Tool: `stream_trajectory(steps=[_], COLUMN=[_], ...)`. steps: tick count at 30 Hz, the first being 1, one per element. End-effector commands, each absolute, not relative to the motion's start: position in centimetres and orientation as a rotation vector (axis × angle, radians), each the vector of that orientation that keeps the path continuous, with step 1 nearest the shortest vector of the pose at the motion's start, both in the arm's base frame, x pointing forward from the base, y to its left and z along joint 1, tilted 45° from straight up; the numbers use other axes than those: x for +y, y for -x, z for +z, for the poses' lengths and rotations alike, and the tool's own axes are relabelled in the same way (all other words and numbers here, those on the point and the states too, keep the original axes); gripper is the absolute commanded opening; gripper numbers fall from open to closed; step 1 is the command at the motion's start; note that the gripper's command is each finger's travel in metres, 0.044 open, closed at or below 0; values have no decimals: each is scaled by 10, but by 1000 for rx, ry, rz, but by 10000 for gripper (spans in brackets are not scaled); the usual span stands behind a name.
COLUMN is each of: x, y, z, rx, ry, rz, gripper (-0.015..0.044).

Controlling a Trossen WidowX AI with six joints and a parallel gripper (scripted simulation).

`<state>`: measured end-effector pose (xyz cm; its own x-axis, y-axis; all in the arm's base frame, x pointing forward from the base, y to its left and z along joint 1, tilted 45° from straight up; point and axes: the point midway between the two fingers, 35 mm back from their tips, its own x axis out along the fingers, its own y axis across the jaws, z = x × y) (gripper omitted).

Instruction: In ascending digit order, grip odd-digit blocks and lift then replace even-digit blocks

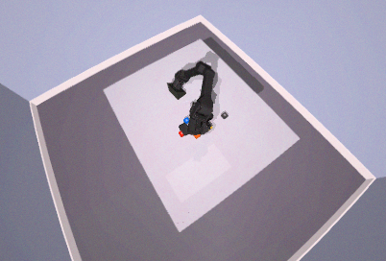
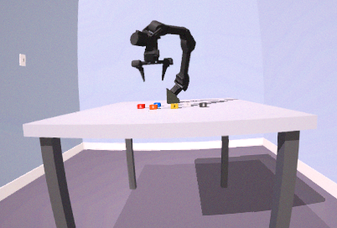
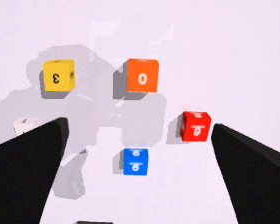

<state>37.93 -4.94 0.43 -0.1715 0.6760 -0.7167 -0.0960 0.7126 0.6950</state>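
While our widely opened, empty gripper (image 2: 153, 80) (image 3: 141, 128) hangs above the table (image 1: 144, 96) (image 2: 168, 127), the orange 0 block (image 1: 197, 136) (image 2: 153, 106) (image 3: 142, 76) sits near the red block (image 1: 181, 133) (image 2: 141, 106) (image 3: 196, 127); an off-centre descent could bump red out of order.

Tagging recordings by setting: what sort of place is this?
Probably a bare robot test room: a black jointed arm on a white four-legged table, with small coloured digit cubes.

A switch plate (image 2: 23, 59) sits on the wall (image 2: 46, 29).
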Motion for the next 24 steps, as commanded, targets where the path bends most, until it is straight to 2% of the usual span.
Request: stream_trajectory(steps=[1, 11, 18, 24], x=[-50, -49, 3, 6], y=[-379, -379, -366, -365], z=[3, 2, -53, -55], rx=[1610, 1609, 1608, 1608], ry=[-471, -471, -473, -474], rz=[733, 733, 736, 736], gripper=[400, 400, 400, 400])
